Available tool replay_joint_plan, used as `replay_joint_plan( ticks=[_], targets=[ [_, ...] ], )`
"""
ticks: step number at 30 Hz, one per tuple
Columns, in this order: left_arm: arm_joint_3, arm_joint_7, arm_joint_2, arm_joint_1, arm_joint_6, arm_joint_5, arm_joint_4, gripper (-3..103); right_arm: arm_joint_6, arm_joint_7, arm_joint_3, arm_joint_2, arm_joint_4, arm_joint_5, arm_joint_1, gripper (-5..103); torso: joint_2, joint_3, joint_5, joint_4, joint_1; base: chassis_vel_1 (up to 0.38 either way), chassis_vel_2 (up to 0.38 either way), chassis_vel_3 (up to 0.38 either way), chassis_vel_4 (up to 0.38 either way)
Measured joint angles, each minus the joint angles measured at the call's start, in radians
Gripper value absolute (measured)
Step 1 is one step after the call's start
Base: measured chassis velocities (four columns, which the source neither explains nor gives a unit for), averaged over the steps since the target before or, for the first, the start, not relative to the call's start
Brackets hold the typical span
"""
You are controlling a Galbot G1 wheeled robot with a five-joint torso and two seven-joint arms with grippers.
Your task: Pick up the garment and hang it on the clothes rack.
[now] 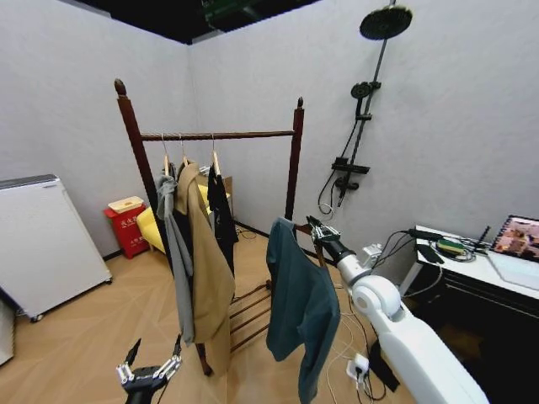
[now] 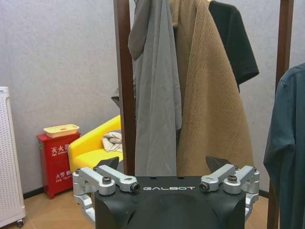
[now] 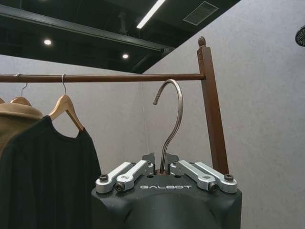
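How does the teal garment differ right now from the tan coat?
The teal garment hangs off the rack, its hanger hook held in the right gripper below the rack bar; the tan coat already hangs from that bar. The garment is shorter, the coat longer. Both are on hangers.

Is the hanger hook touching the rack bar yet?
Apart. The right wrist view shows the hook, held by the right gripper, with its curve below the bar.
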Motion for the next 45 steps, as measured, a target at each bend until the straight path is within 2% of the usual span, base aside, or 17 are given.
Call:
replay_joint_plan(
  ticks=[7,10,12,13,17,18,20,22,23,25,26,28,32,44,45],
  targets=[
    [0.000,0.000,0.000,0.000,0.000,0.000,0.000,100,0.021,-0.029,-0.017,0.010,0.007,0.013,0.008,10,0.000,0.000,0.0004,-0.0004,0.001,-0.169,0.176,0.174,-0.172],
    [0.000,0.000,0.000,0.000,0.000,0.000,0.000,100,0.007,-0.051,-0.038,0.018,-0.007,0.009,0.058,10,0.000,0.000,0.0003,0.0001,0.001,-0.067,0.083,0.069,-0.038],
    [0.000,0.000,0.000,0.000,0.000,0.000,0.000,100,-0.004,-0.056,-0.097,0.040,-0.070,-0.012,0.177,10,0.000,0.000,0.0000,-0.0003,0.000,0.000,0.000,0.000,0.000],
    [0.000,0.000,0.000,0.000,0.000,0.000,0.000,100,-0.004,-0.056,-0.097,0.040,-0.070,-0.012,0.177,10,0.000,0.000,0.0000,-0.0003,0.000,0.000,0.000,0.000,0.000],
    [0.000,-0.001,0.000,0.000,0.000,0.000,0.000,100,-0.012,-0.061,-0.196,0.108,-0.228,-0.019,0.377,10,0.000,0.000,0.0002,-0.0003,-0.001,0.033,-0.036,-0.046,0.057],
    [0.000,-0.001,0.000,0.000,0.000,0.000,0.000,100,-0.012,-0.061,-0.196,0.108,-0.228,-0.019,0.377,10,0.000,0.000,0.0002,-0.0003,-0.001,0.029,-0.027,-0.035,0.077],
    [0.000,0.000,0.000,0.000,0.000,0.000,0.000,100,-0.004,-0.070,-0.242,0.170,-0.338,-0.028,0.504,10,0.000,0.000,-0.0001,0.0000,-0.001,0.000,0.000,0.000,0.000],
    [0.000,0.000,0.000,0.000,0.000,0.000,0.000,100,-0.002,-0.070,-0.254,0.189,-0.372,-0.032,0.539,10,0.000,0.000,-0.0003,0.0002,-0.001,0.000,0.000,0.000,0.000],
    [0.000,0.000,0.000,0.000,0.000,0.000,0.000,100,0.003,-0.070,-0.287,0.233,-0.450,-0.047,0.612,10,0.000,0.000,-0.0004,0.0003,-0.001,0.000,0.000,0.000,0.000],
    [0.000,0.000,0.000,0.000,0.000,0.000,0.000,100,0.011,-0.068,-0.319,0.274,-0.525,-0.067,0.679,10,0.000,0.000,0.0001,0.0003,0.000,0.000,0.000,0.000,0.000],
    [0.000,0.000,0.000,0.000,0.000,0.000,0.000,100,0.011,-0.068,-0.319,0.274,-0.525,-0.067,0.679,10,0.000,0.000,0.0001,0.0003,0.000,0.000,0.000,0.000,0.000],
    [0.000,0.000,0.000,0.000,0.000,0.000,0.000,100,0.021,-0.069,-0.350,0.326,-0.630,-0.089,0.777,10,0.000,0.000,-0.0001,0.0001,0.000,0.000,0.000,0.000,0.000],
    [0.000,0.000,0.000,0.000,0.000,0.000,0.000,100,0.025,-0.069,-0.378,0.376,-0.754,-0.096,0.891,10,0.000,0.000,-0.0001,-0.0002,0.000,0.000,0.000,0.000,0.000],
    [0.000,0.000,0.000,0.000,0.000,0.000,0.000,100,0.052,-0.069,-0.385,0.458,-0.898,-0.162,0.999,10,0.000,0.000,0.0002,-0.0007,0.000,0.000,0.000,0.000,0.000],
    [0.000,0.000,0.000,0.000,0.000,0.000,0.000,100,0.069,-0.084,-0.382,0.480,-0.939,-0.195,1.011,10,0.000,0.000,0.0002,-0.0003,0.000,0.000,0.000,0.000,0.000]
  ],
)
